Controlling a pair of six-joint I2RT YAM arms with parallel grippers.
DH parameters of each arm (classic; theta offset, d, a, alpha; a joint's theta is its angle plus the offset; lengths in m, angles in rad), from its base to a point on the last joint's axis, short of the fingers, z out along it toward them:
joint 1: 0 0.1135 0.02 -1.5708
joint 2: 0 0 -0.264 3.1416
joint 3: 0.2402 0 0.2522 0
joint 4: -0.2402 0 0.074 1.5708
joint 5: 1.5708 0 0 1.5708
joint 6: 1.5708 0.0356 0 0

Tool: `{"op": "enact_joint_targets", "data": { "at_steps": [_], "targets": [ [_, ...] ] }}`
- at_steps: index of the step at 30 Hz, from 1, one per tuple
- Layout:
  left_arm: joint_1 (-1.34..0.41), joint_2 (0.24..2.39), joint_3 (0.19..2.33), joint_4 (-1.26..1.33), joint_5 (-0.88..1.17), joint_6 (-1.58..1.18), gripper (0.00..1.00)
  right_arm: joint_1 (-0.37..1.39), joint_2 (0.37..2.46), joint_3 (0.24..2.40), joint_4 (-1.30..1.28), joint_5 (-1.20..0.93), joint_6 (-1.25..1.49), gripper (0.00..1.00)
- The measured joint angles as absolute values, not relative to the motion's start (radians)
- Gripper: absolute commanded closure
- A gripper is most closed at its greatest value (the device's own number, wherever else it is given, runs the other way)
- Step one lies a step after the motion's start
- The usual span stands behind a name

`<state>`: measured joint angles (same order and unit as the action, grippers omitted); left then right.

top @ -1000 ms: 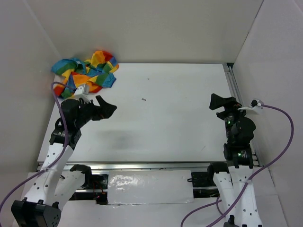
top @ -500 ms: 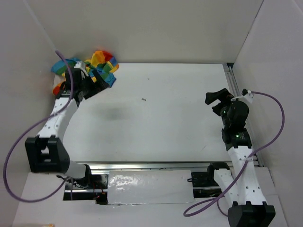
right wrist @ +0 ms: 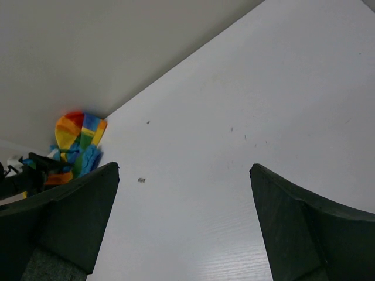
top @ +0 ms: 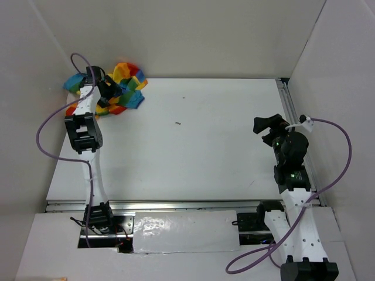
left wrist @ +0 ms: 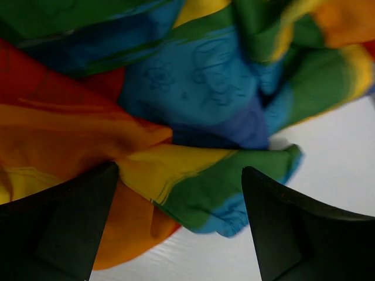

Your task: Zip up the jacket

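Left gripper (left wrist: 180,170) was spread wide, you had it just over the crumpled jacket (top: 126,82) in the table's (top: 205,134) far-left corner, nothing pinched | right gripper (top: 265,124) spread, well apart | step: first grab | next: you needed to pinch a fold, pull it out flat

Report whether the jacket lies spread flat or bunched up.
Bunched up: the jacket is a crumpled heap in the far left corner, its stripes folded over each other.

L arm (top: 84,105), R arm (top: 299,218): white links, blk joints. L gripper (left wrist: 180,170) blk, wedge fingers (left wrist: 58,228). Purple cable (top: 350,150) per wrist.
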<state>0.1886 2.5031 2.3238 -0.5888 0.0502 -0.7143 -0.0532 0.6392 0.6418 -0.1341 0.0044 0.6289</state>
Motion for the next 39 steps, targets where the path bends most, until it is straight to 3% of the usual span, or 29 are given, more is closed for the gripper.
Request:
{"op": "enact_joint_targets", "data": {
  "at_steps": [5,9,15,16,22,29,33,39],
  "targets": [
    [0.188,2.519,2.274,-0.57,0.008,-0.757,0.01,-0.057,0.622,0.628,-0.119,0.033,0.63,0.0],
    [0.179,2.558,2.359,-0.626,-0.041,-0.763,0.01,-0.058,0.629,0.627,-0.11,0.05,0.631,0.0],
    [0.16,2.588,2.378,-0.637,-0.111,-0.685,0.69,-0.06,0.651,0.627,-0.107,0.064,0.638,0.0],
    [0.157,2.59,2.376,-0.633,-0.112,-0.657,1.0,-0.06,0.652,0.627,-0.107,0.065,0.638,0.0],
    [0.125,2.588,2.35,-0.587,-0.115,-0.498,1.0,-0.06,0.642,0.613,-0.104,0.069,0.639,0.0],
    [0.036,2.395,2.049,-0.475,0.016,-0.386,1.0,-0.064,0.589,0.606,-0.104,0.072,0.639,0.0],
    [-0.123,2.201,1.913,-0.464,0.088,-0.341,1.0,-0.067,0.543,0.599,-0.105,0.075,0.643,0.0],
    [-0.398,1.703,1.681,-0.371,0.263,-0.319,1.0,-0.071,0.48,0.591,-0.113,0.09,0.659,0.0]
  ]
}}
